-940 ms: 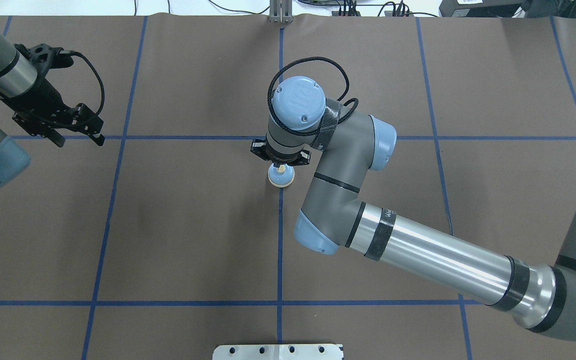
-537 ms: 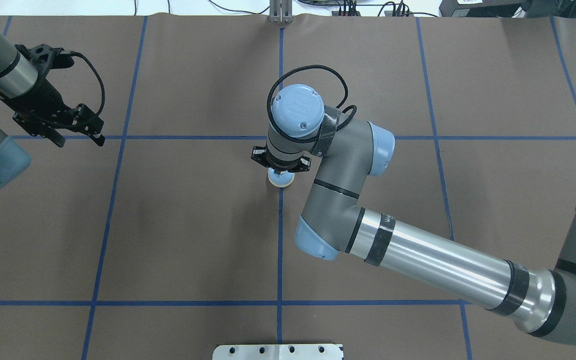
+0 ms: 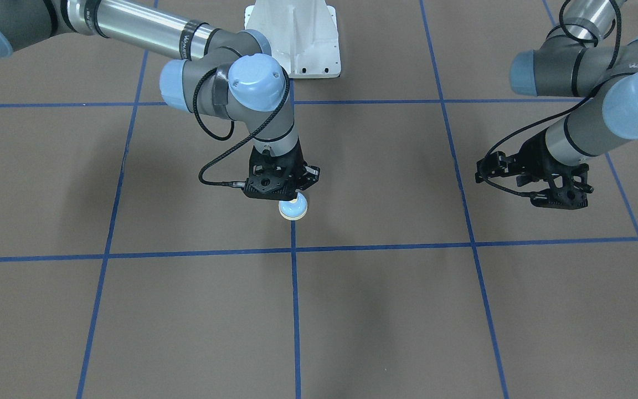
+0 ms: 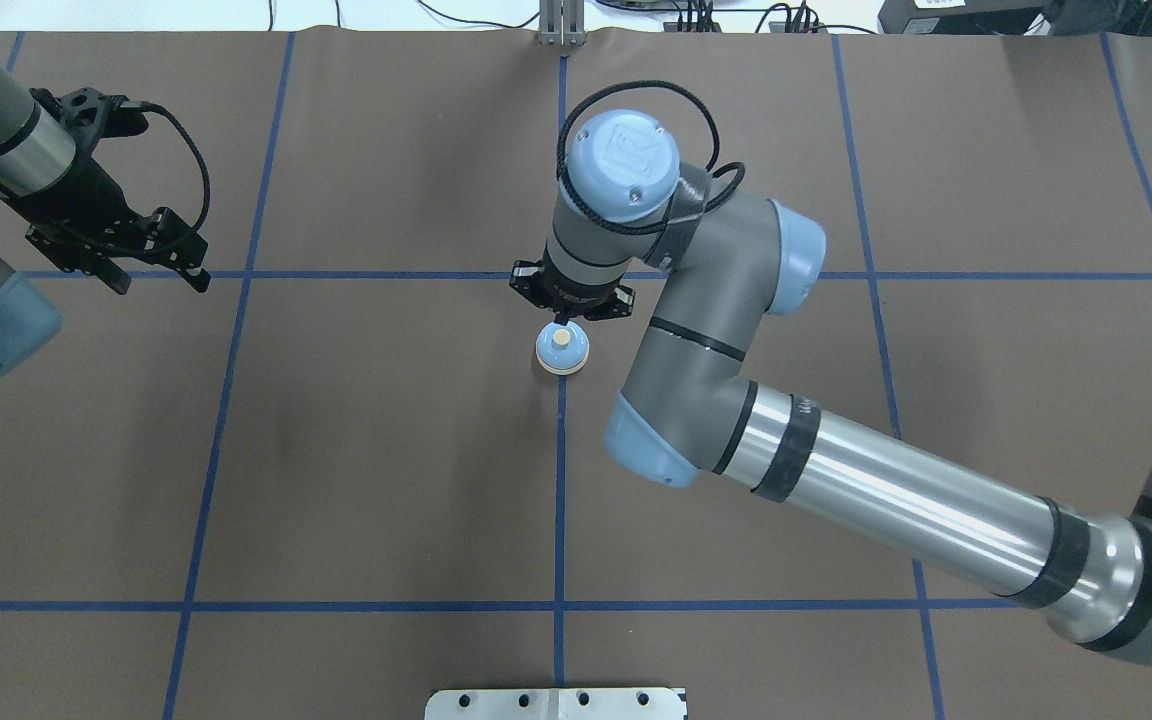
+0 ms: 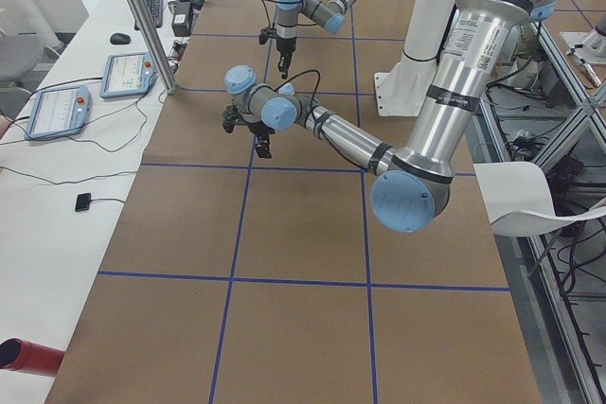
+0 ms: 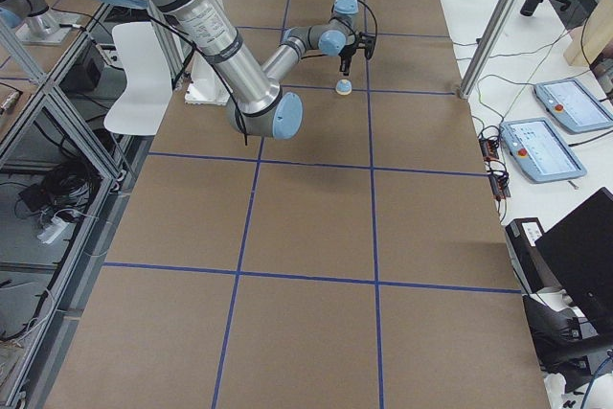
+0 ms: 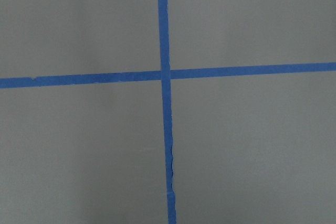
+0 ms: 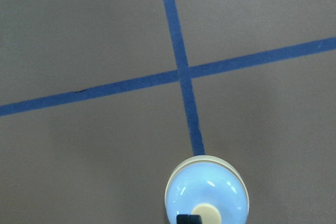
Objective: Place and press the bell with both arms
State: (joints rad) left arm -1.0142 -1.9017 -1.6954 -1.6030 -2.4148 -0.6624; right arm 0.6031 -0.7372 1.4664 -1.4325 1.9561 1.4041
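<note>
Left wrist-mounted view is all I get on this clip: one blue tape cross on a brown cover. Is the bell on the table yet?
Observer: Yes. The bell stands upright on the centre tape line, near the table's middle.
Reviewer: Which hand is at it?
Observer: The right hand. It is shut and points down over the button. The exterior right view seems to show a small gap between them.
Reviewer: And the left hand?
Observer: The left hand hangs open, well off to the robot's left and far from the bell.
</note>
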